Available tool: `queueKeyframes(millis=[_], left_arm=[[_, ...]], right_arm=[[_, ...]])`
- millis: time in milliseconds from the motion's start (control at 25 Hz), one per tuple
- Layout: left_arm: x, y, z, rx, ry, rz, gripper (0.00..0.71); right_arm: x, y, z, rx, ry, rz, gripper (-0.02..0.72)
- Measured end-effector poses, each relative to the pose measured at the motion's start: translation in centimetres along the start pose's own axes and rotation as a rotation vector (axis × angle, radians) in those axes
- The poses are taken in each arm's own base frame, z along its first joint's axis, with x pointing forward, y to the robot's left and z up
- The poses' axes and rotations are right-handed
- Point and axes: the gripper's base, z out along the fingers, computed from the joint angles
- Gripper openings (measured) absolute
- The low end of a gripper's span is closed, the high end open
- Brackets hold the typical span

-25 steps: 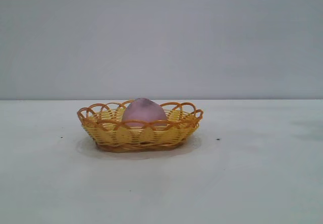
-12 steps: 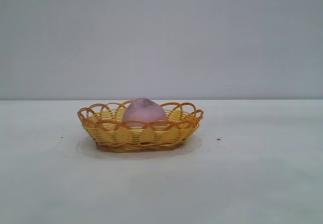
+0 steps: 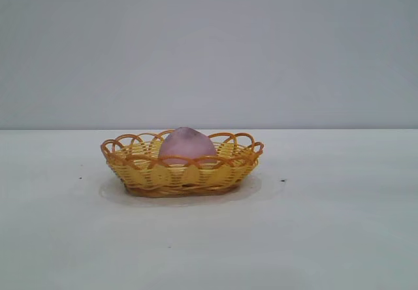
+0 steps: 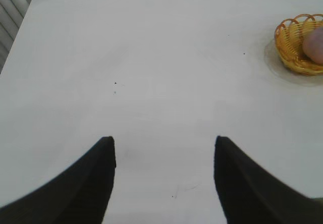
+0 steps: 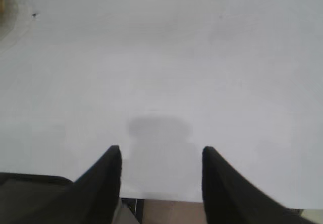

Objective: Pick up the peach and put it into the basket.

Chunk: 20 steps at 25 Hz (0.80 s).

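While the peach [image 3: 187,145] sits inside the basket [image 3: 147,172], neither gripper touches anything. In the exterior view the pink-mauve fruit rests about in the middle of the shallow yellow basket, its rounded top rising above the orange looped rim, and the basket stands flat on the white table [image 3: 326,225] with no arm in sight.

Seen from its wrist camera, the left gripper [image 4: 164,144] hangs over bare table with its two dark fingers [image 4: 96,178] spread apart and nothing between them: released, holding nothing. From this gripper the basket [image 4: 288,47] lies well ahead and off to one side, at the edge of the view, with a part of the peach [image 4: 315,45] showing inside its woven wall. A few small dark specks mark the tabletop between the gripper and the basket.

The right gripper [image 5: 161,153] is also unclenched and empty, its fingers [image 5: 103,181] parted over plain white table [image 5: 202,57]. Its own soft shadow falls on the surface just ahead of the fingertips. The near edge of the table shows just under the fingers. Well ahead of this gripper and far to one side, only a faint yellowish smear at the corner of the view hints at the basket; the peach cannot be made out from here.
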Motion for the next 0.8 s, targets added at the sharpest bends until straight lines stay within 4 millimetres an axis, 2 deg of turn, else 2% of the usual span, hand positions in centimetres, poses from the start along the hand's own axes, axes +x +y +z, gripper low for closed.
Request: queueKeyframes(millis=[200,400,600,720,800], left_arm=[[0.0,0.0,0.0,0.0,0.0,0.0,0.42],[0.0,0.0,0.0,0.0,0.0,0.0,0.42],[0.0,0.0,0.0,0.0,0.0,0.0,0.42],[0.0,0.0,0.0,0.0,0.0,0.0,0.42],[0.0,0.0,0.0,0.0,0.0,0.0,0.42]], right_arm=[[5.0,0.3,-0.5,0.022,-0.105,-0.007,0.293],[8.7,0.6,-0.2,0.034,-0.247,-0.009,0.293],[11.2,1.0,0.0,0.02,-0.382,-0.007,0.293],[12.0,1.2,-0.4,0.008,-0.463,-0.006,0.293],[12.0,1.3,0.0,0.004,-0.476,-0.005,0.293]])
